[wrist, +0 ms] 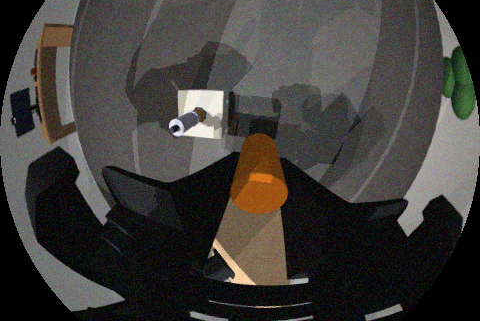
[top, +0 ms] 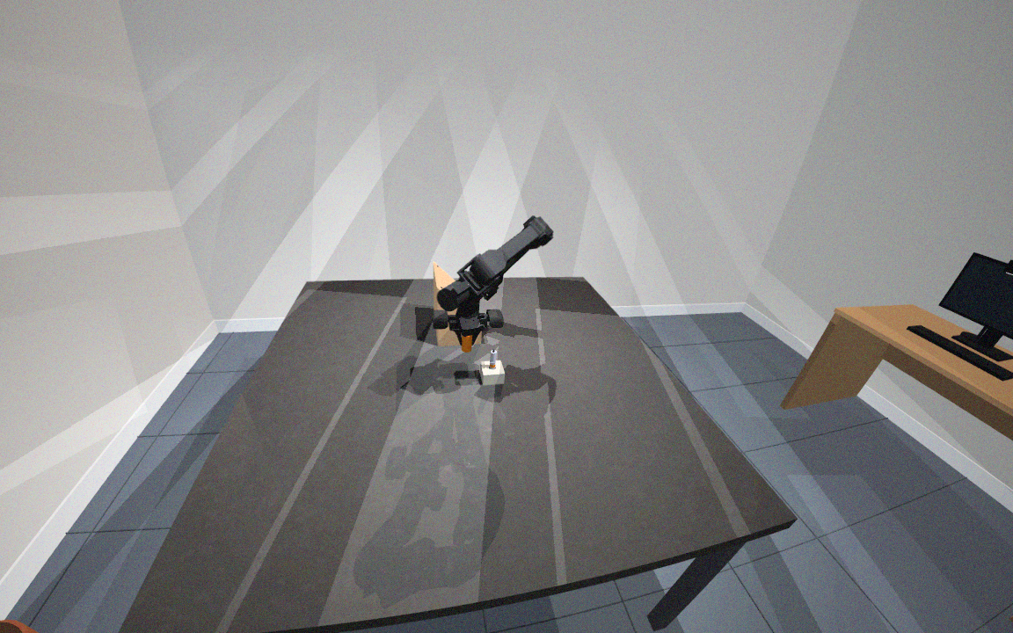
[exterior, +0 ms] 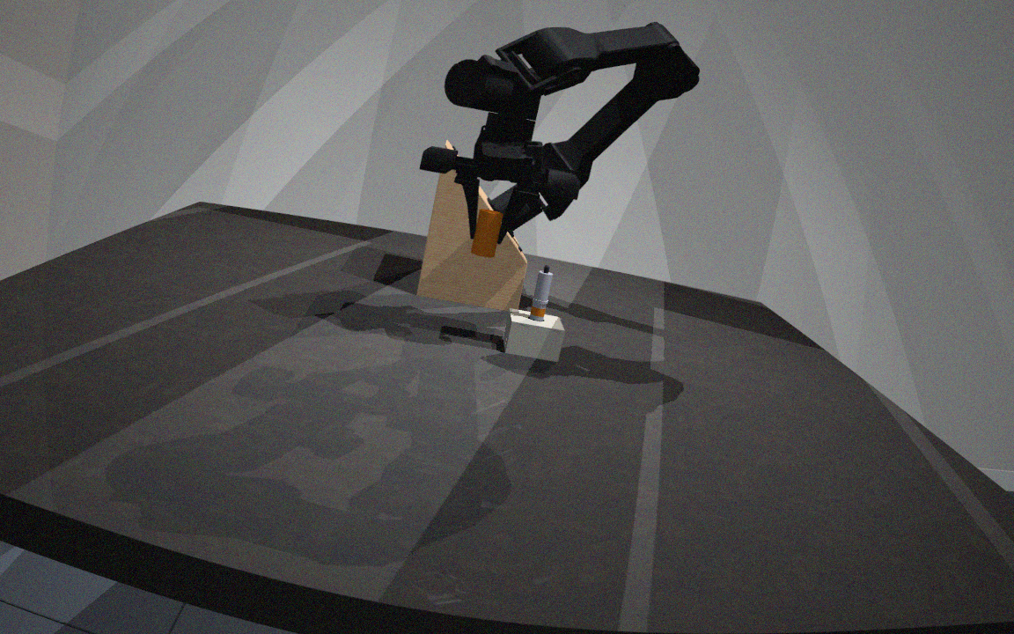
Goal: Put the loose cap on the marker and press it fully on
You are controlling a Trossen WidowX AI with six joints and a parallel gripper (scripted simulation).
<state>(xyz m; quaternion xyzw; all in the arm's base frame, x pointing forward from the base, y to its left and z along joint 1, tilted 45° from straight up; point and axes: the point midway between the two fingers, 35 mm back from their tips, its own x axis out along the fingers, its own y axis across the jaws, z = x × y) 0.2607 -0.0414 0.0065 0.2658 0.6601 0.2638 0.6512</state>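
Observation:
The orange cap is held upright between the fingertips of my gripper, which is shut on it, raised above the table. The marker stands upright with its dark tip up and an orange band near its foot. It stands in the white holder block. In the exterior view the cap is to the left of the marker and its lower end is higher than the marker's tip. The cap and the marker are apart.
The dark table bears the block. A wooden panel stands at the arm's base, behind the cap in the exterior view. A separate desk with a monitor stands off to the right in the top view.

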